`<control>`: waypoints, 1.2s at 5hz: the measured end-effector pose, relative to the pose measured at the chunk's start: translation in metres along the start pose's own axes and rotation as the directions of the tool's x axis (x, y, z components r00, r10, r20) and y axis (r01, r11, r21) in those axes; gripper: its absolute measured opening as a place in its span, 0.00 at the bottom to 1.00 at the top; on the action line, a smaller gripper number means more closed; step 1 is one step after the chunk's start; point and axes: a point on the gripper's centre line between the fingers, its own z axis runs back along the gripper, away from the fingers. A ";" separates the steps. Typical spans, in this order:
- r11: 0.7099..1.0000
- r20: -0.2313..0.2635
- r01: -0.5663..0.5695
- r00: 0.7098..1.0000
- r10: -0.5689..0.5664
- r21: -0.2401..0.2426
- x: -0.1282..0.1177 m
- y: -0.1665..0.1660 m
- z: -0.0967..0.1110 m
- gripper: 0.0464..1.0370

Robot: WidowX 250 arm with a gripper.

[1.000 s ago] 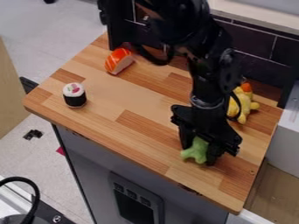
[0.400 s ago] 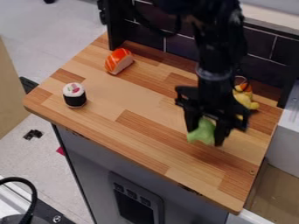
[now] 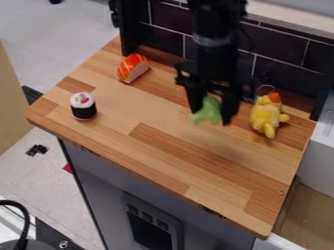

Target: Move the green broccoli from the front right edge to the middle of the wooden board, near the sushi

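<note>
Clasping fingers [image 3: 228,108]: partly apart, with the green toy [image 3: 208,108] held between them
Green toy: raised above the table [image 3: 189,151], toward its back edge
Yellow toy [image 3: 264,117]: near the back right corner
Orange sushi [image 3: 133,67]: near the back left corner
Sushi roll [image 3: 83,108]: near the left edge

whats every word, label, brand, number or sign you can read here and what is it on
No text can be read anywhere in this picture.
Button panel on the cabinet front: any marks on its buttons are too small and blurred to read.
Green toy, yellow toy, sushi roll and orange-topped sushi: no readable lettering.
</note>
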 end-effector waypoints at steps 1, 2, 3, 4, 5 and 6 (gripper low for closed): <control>0.999 0.035 -0.053 0.998 0.053 -0.001 0.016 0.021 0.014 0.54; 0.996 0.033 -0.087 0.996 0.086 0.008 0.025 0.042 0.013 0.54; 0.994 0.032 -0.102 0.994 0.101 0.029 0.030 0.063 0.007 0.54; 0.994 0.041 -0.100 0.994 0.098 0.050 0.029 0.078 -0.003 0.54; 0.993 0.042 -0.086 0.996 0.083 0.079 0.027 0.087 -0.020 0.54; 0.991 0.048 -0.089 0.995 0.084 0.102 0.028 0.092 -0.036 0.54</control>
